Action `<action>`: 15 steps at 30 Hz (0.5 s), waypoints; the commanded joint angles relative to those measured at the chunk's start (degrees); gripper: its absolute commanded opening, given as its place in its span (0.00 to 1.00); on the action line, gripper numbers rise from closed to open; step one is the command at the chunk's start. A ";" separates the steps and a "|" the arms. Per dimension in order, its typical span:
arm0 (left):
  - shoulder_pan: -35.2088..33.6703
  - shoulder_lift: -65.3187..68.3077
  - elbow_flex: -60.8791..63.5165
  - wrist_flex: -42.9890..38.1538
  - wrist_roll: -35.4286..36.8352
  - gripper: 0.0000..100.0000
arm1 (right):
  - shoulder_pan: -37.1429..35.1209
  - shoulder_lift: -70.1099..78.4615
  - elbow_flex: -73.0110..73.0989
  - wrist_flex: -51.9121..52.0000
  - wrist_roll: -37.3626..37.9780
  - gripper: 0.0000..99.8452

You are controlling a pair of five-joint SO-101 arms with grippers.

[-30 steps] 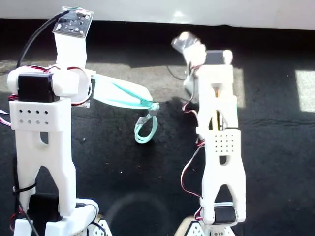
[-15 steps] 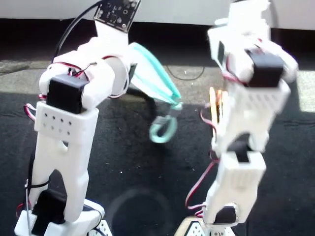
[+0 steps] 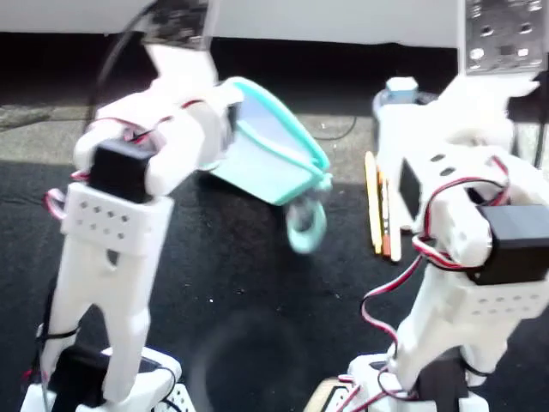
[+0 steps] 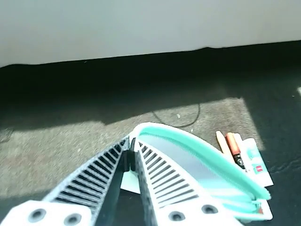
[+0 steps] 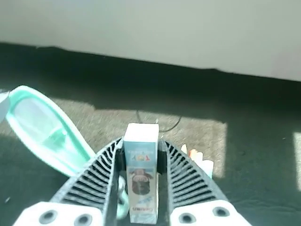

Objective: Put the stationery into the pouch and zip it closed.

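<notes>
Dark mat with a sunny patch, white wall behind. Teal pouch hung tilted above the mat, just left of centre, mouth apparently open, with the left gripper pinched on its edge. Right gripper was clamped on a small box to the pouch's right, pens lying on the mat below. Loading step, I'd say; next the box needs lining up over the mouth.

Both arms stand bent at the elbow with wrists held high, the left gripper pinched tight on the pouch rim, the right gripper, farther right, clamped around a small box.
</notes>
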 commanded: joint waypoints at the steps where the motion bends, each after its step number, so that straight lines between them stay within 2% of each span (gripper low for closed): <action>1: -1.10 0.13 5.67 0.26 0.35 0.01 | -7.78 -3.03 5.67 0.13 -0.70 0.01; 4: -1.54 0.04 7.60 0.26 0.26 0.01 | -12.44 -3.03 9.89 -4.18 -1.23 0.01; 9: -1.27 0.31 7.78 0.26 0.26 0.01 | -16.22 -2.95 17.36 -17.63 -10.81 0.01; 15: -1.54 0.57 7.78 0.18 0.26 0.01 | -20.44 -2.95 26.86 -27.03 -17.32 0.01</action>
